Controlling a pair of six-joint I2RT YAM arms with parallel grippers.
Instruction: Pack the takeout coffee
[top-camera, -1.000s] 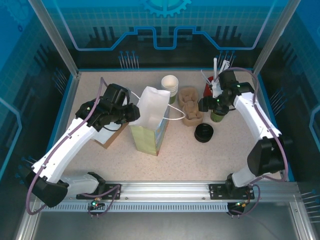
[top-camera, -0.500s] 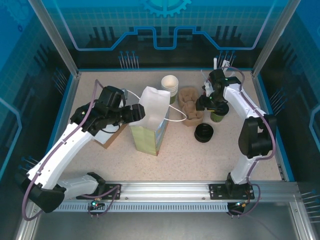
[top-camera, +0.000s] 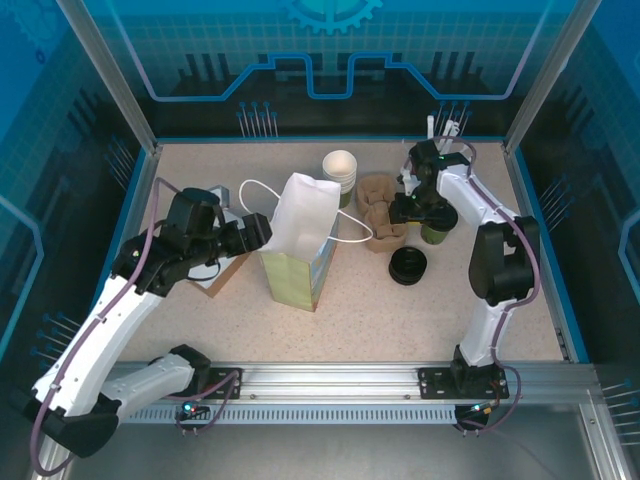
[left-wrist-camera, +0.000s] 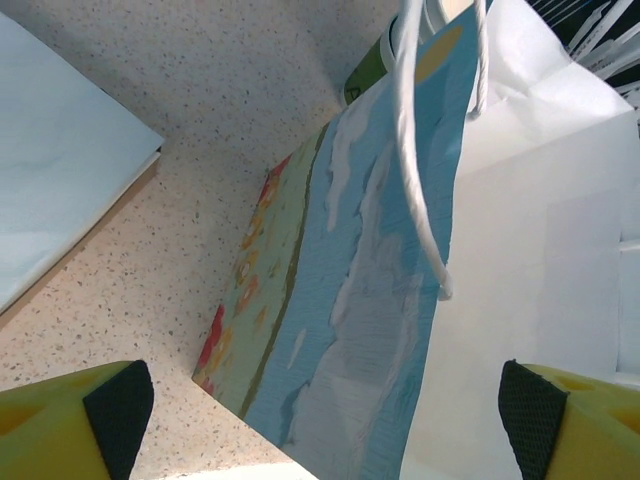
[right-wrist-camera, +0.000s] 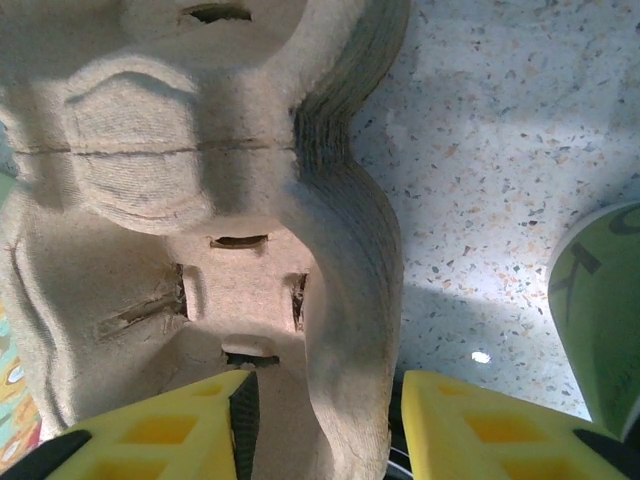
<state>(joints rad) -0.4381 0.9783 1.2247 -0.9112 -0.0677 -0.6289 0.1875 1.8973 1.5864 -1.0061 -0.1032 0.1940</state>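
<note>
The takeout coffee (top-camera: 437, 235) stands at the back right, its olive-green body showing while my right arm covers its top. In the right wrist view its green side (right-wrist-camera: 603, 320) sits at the right edge. My right gripper (top-camera: 399, 210) (right-wrist-camera: 320, 425) is open, its fingers astride the rim of a brown pulp cup carrier (top-camera: 377, 200) (right-wrist-camera: 200, 150) just left of the cup. A tall paper bag (top-camera: 296, 250) (left-wrist-camera: 370, 300) with a blue printed side and white handles stands open mid-table. My left gripper (top-camera: 256, 235) (left-wrist-camera: 325, 420) is open wide at the bag's left wall.
A stack of lidless cups (top-camera: 340, 168) stands behind the bag. Loose black lids (top-camera: 408, 266) lie in front of the carrier. A flat white-topped box (top-camera: 215, 272) (left-wrist-camera: 60, 200) lies left of the bag. A red holder with white sticks (top-camera: 450, 133) is at the back right.
My left arm has drawn back to the left, its gripper still at the bag's edge. My right gripper has come down onto the carrier's rim.
</note>
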